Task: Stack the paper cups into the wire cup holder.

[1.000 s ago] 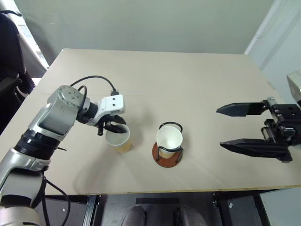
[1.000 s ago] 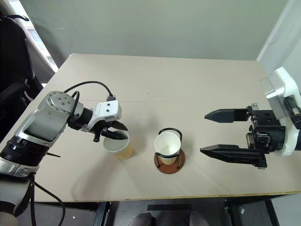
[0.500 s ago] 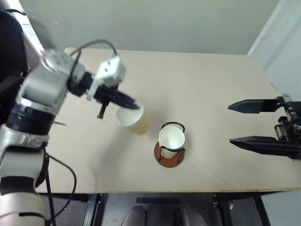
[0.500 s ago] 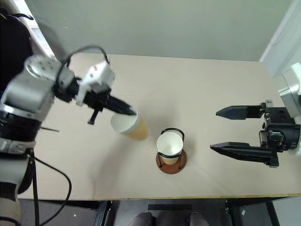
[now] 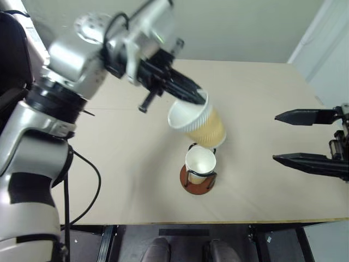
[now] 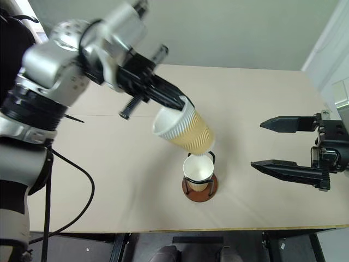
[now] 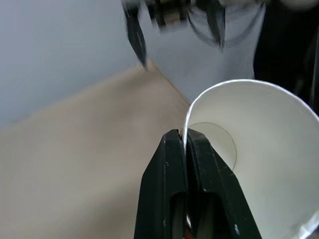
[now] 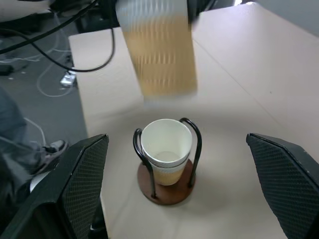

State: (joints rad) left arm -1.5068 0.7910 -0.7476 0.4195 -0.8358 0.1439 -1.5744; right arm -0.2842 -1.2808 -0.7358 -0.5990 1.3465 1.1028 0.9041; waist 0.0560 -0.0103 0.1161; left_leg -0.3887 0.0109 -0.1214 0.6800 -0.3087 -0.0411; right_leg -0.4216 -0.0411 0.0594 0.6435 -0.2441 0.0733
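A: What am I looking at around the arms?

B: I see a pale beige counter (image 5: 109,164) with a smooth matte top, set against a plain grey-green wall (image 5: 229,27). A dark chair (image 5: 13,60) stands off beyond my left arm.

A: What differs from a second ago?

B: My left end effector (image 5: 197,97) has gone from low over the counter to up in the air, carrying its paper cup (image 5: 199,123) with it. That cup stood on the counter beside the wire cup holder (image 5: 197,176); now it hangs tilted just above the holder, mouth turned back toward my left arm. The right end effector (image 5: 305,136) has barely shifted.

A: And the grips?

B: The left end effector is clenched on the lifted cup's rim, one black finger (image 7: 169,194) outside the wall and the other inside. The right one is released, its two long black fingers spread wide, well apart from the holder on its far side from my left arm.

A: Materials?

B: The lifted cup is tapered, tan-orange and ribbed outside, white inside with a rolled rim. A second cup (image 8: 167,149) sits upright inside the holder, directly below the left end effector's load. The holder is thin black wire hoops on a round reddish-brown disc.
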